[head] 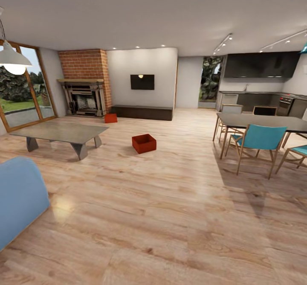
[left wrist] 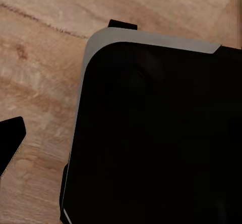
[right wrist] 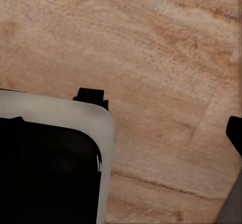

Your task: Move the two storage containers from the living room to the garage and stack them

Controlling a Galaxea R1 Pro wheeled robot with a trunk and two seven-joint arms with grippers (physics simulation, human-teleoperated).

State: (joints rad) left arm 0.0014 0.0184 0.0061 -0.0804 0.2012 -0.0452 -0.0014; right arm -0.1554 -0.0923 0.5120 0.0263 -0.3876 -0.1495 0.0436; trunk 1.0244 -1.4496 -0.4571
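Two orange-red storage containers stand on the light wood-plank floor of the living room. The nearer container (head: 143, 143) sits out in the middle of the floor. The farther container (head: 111, 118) rests by the red-brick fireplace (head: 85, 82), at the end of the long low dark bench (head: 143, 112). My left gripper (left wrist: 121, 148) shows one dark fingertip (left wrist: 10, 142) at the frame's edge; my right gripper (right wrist: 121, 138) shows one fingertip (right wrist: 235, 133). Both hang open and empty over wood floor beside my black, grey-rimmed base (left wrist: 151, 133).
A low grey coffee table (head: 59, 132) stands left of the nearer container. A blue seat (head: 19, 197) is close at the left. A dining table (head: 264, 122) with teal chairs (head: 258, 142) fills the right. A black wall screen (head: 142, 82) hangs above the bench.
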